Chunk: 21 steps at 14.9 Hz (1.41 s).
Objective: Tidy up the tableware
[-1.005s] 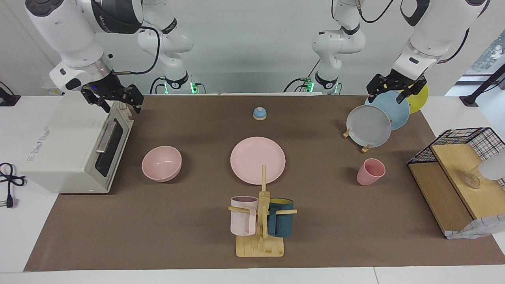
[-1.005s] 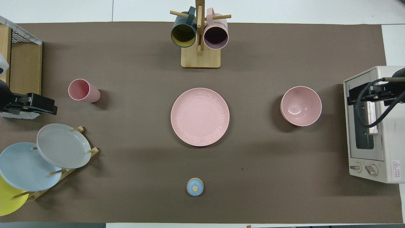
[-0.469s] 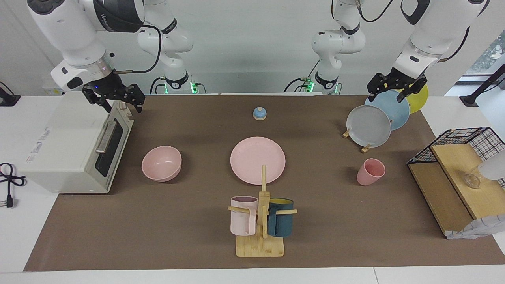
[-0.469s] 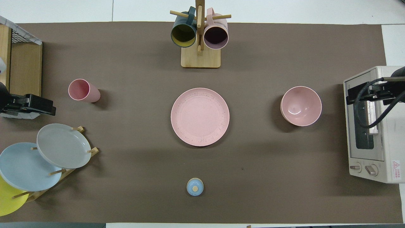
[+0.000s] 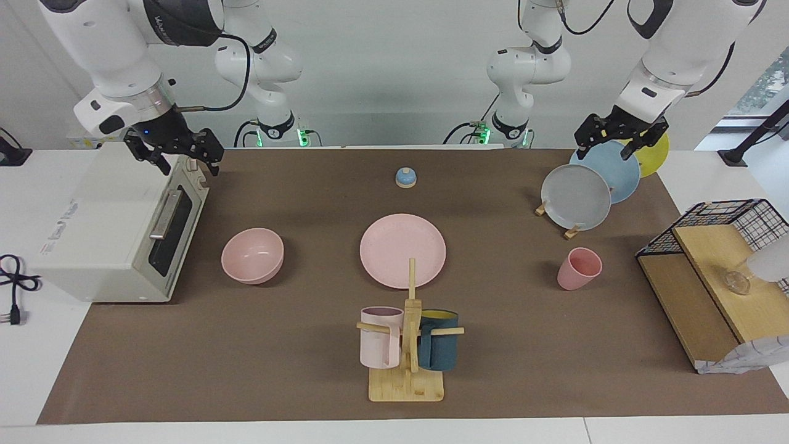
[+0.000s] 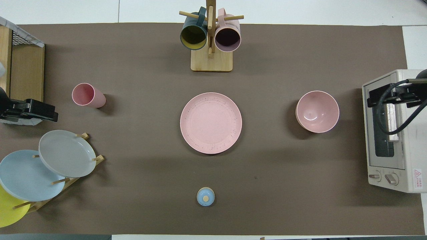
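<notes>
Pink flat round plate (image 5: 402, 250): mid-mat landmark
Pink deep bowl (image 5: 253, 255): beside plate, right arm's end
Pink tapered cup (image 5: 578, 269): beside plate, left arm's end
Right gripper (image 5: 174, 153): over white toaster oven (image 5: 117, 225), fingers spread
Left gripper (image 5: 618, 135): over mat by plate (image 5: 610, 170) rack, fingers spread

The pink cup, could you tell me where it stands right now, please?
The pink cup stands upright on the brown mat toward the left arm's end of the table, just farther from the robots than the plate rack, beside the wire shelf.
</notes>
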### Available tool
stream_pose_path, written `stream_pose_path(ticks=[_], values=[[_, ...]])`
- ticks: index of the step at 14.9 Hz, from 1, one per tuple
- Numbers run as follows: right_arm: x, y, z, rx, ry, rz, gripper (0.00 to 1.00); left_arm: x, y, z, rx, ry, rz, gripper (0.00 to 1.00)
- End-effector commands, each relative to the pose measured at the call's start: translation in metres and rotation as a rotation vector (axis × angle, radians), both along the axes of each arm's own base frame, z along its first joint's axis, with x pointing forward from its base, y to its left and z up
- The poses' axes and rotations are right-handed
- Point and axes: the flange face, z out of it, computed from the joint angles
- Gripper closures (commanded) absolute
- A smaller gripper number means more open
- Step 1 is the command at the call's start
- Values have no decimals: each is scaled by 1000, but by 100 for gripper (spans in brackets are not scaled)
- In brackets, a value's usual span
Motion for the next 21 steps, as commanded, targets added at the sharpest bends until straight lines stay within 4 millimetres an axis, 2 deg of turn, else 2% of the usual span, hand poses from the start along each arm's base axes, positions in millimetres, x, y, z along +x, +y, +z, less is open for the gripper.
stream_pose_path(ticks=[1,4,5,6,8,10,11,12,15,17,19,21], values=[[-4,-2,6,2,-10,0,0,-8,2,2,15,1,8,0],[-3,8,-2,5,-27,46,0,-8,1,2,15,1,7,0],[3,32,-14,6,-75,86,0,-8,3,2,15,1,10,0],[7,45,-33,6,-71,106,0,-8,2,2,15,1,8,0],[33,63,-78,3,-55,91,0,-8,2,2,15,1,8,0],[49,108,-115,-2,-55,111,0,-8,1,2,15,1,7,0],[51,120,-132,-9,-37,87,0,-8,2,1,15,2,8,0],[50,122,-141,-10,-38,64,0,-8,2,2,15,1,8,0],[35,122,-191,-7,-50,64,0,-8,2,2,15,1,8,0],[32,117,-215,-5,-67,59,0,-8,2,1,15,2,8,0],[30,121,-229,-6,-66,63,0,-8,3,2,15,1,10,0],[26,119,-234,-7,-60,62,0,-8,2,2,15,1,8,0]])
